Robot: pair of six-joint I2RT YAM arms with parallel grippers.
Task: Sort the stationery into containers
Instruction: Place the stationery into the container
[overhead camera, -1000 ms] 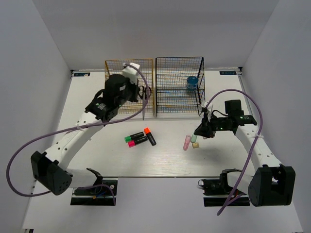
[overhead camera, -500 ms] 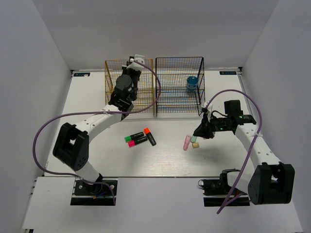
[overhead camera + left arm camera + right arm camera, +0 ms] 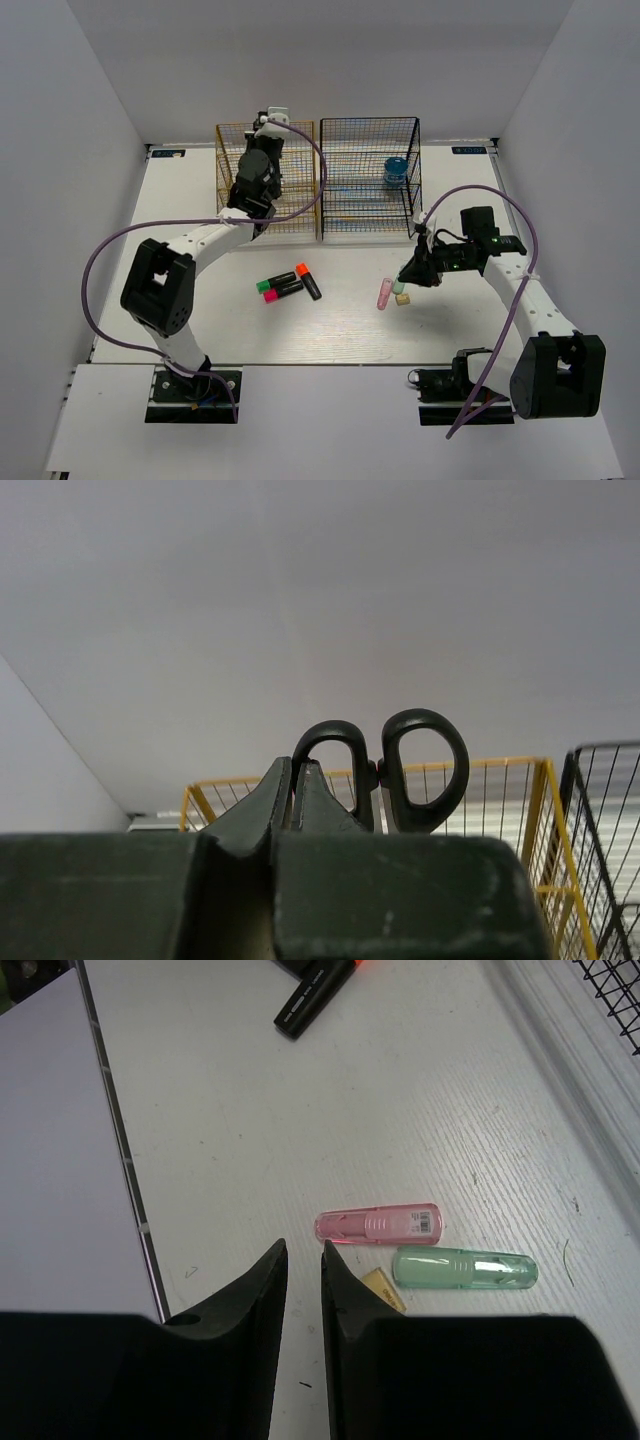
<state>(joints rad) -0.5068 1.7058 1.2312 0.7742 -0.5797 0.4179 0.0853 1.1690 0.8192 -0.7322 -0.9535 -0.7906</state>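
- Your white table (image 3: 200,330) carried everything.
- Gold rack (image 3: 228,170) and black rack (image 3: 350,190) stood side by side at the far edge.
- Three highlighters (image 3: 290,285) lay clustered mid-table.
- To their right, pink stick (image 3: 380,1225), green stick (image 3: 465,1268) and small tan piece (image 3: 385,1290) lay close together.

glossy pink stick (image 3: 380,1224), probably plastic

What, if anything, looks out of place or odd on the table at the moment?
Nothing looks spilled or damaged. One oddity: a small tan piece lies loose beside the green stick, partly hidden behind the right gripper; I cannot tell what it is.
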